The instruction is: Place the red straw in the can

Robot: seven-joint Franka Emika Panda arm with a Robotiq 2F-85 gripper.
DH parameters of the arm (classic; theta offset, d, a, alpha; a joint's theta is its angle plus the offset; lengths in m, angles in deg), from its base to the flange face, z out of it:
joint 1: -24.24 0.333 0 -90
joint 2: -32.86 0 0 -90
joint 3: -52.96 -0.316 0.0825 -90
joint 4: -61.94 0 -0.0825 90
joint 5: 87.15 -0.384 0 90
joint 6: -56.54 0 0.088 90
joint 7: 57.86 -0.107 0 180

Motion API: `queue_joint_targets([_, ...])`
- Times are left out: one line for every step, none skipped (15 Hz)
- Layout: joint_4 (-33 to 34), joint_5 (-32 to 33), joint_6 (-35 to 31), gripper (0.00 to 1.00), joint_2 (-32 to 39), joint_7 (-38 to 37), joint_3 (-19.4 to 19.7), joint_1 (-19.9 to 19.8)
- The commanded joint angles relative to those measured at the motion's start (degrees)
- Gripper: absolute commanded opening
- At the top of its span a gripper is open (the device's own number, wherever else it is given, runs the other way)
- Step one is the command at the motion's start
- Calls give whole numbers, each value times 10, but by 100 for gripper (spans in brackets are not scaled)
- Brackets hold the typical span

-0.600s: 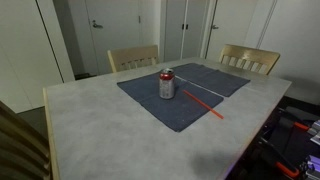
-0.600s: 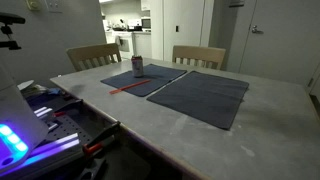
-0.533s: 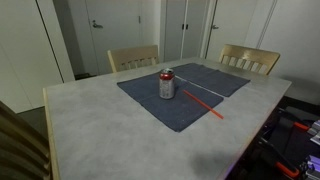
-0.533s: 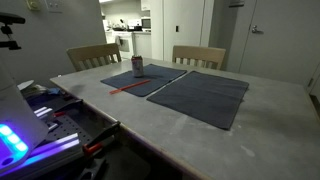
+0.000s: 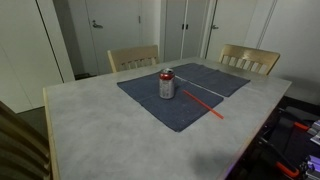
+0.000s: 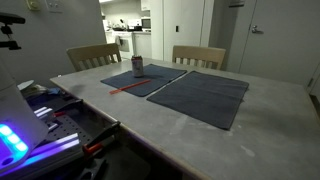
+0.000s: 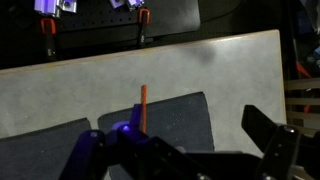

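- The can point(image 5: 166, 85) stands upright on a dark placemat point(image 5: 150, 108) near the middle of the pale counter point(image 5: 90, 125); it is silver-grey with a red band at its top
- The red straw point(image 5: 202, 104) lies flat just beside the can, with one end close to the can's foot and the rest running away from it at a slant
- The far end of the red straw passes over the edge of the dark placemat onto the bare counter; the wrist view shows this too, with the red straw point(image 7: 143, 108) crossing the mat's edge
- In both exterior views the can point(image 6: 137, 67) and the red straw point(image 6: 128, 86) share one mat, and a second placemat point(image 6: 205, 100) lies just beside it with nothing on it
- The pincer point(image 7: 175, 140) shows only in the wrist view, at the bottom edge, above the counter; its dark fingers point(image 7: 270, 138) stand wide apart and grip nothing
- The red straw lies in the gap between the fingers in that view, below the pincer and not touched by it
- Two wooden chairs point(image 5: 133, 57) stand at the far side of the counter
- Two red-handled clamps point(image 7: 143, 25) sit along the counter's edge in the wrist view
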Motion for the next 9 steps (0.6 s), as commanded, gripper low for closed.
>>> queue_joint_targets([1, -5, 3, 100, 1, 5, -11, -13])
queue_joint_targets([9, -2, 8, 100, 12, 5, -10, -14])
queue_joint_targets([19, -1, 13, 100, 28, 4, -10, -14])
queue_joint_targets([25, -1, 16, 100, 38, 1, -10, -15])
queue_joint_targets([31, 0, 19, 100, 52, -5, -12, -16])
queue_joint_targets([37, 0, 21, 100, 64, -10, -14, -16])
queue_joint_targets([43, 1, 26, 100, 79, -19, -16, -16])
queue_joint_targets([48, 1, 29, 100, 93, -23, -17, -16])
queue_joint_targets([58, -1, 35, 100, 112, -28, -19, -14])
